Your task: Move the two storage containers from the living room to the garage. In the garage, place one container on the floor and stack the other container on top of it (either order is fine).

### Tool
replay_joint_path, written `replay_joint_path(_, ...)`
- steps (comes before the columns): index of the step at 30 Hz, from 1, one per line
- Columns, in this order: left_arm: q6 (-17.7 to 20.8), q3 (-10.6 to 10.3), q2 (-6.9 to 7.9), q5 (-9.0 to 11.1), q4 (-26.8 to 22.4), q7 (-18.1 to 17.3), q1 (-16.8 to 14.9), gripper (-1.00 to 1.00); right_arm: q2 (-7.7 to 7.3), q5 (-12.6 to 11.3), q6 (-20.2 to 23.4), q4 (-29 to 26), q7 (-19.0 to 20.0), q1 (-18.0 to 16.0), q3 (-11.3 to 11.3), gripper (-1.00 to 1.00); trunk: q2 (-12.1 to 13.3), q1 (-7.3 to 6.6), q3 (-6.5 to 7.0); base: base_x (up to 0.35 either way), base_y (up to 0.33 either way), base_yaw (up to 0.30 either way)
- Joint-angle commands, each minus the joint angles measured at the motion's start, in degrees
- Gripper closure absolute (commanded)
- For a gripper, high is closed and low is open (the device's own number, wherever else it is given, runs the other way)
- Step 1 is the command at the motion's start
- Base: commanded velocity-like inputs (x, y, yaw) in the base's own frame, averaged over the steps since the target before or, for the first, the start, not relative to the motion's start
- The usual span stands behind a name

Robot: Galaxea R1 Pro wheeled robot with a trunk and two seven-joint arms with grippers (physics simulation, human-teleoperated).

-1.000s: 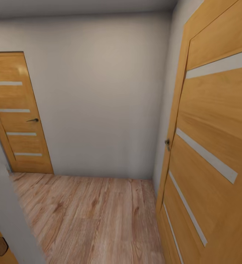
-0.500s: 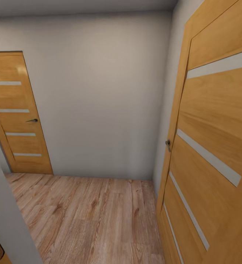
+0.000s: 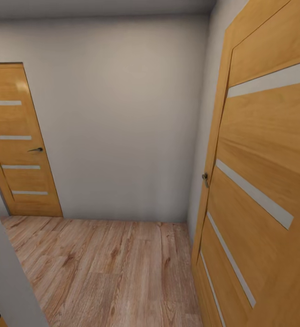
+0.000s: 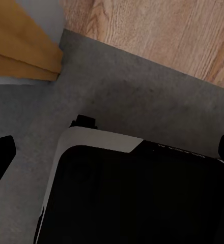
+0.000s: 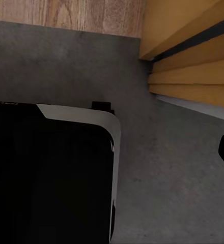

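Facing two wooden doors (image 3: 18, 141) (image 3: 263, 181) and one grey wall (image 3: 122, 118); either gripper's state I cannot tell.

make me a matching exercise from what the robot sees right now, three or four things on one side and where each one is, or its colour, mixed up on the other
Things:
1. closed wooden door
2. open wooden door
3. plank floor
4. end wall

Descriptions:
A. light wood, underfoot ahead
B. plain pale grey, straight ahead
C. at the head view's left, far end
D. close by, at the head view's right

Pairs: 1-C, 2-D, 3-A, 4-B
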Motion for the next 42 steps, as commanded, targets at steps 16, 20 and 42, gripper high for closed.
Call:
replay_joint_path(16,-0.2,-0.2,0.0,0.5,0.1,-0.2,-0.1,-1.0,-0.01,-0.1,-0.3,0.2,0.1,-0.1,0.4,-1.0,-0.1,0.02,-0.1,0.022,-0.047,-0.002)
replay_joint_path(20,-0.2,-0.2,0.01,0.5,0.1,-0.2,-0.1,-1.0,-0.01,-0.1,-0.3,0.2,0.1,-0.1,0.4,-1.0,-0.1,0.02,-0.1,0.027,-0.062,0.0)
replay_joint_path(42,-0.2,-0.2,0.01,0.5,0.1,-0.2,-0.1,-1.0,-0.2,-0.1,-0.3,0.1,0.1,-0.1,0.5,-1.0,-0.1,0.02,-0.1,0.001,-0.002,0.08)
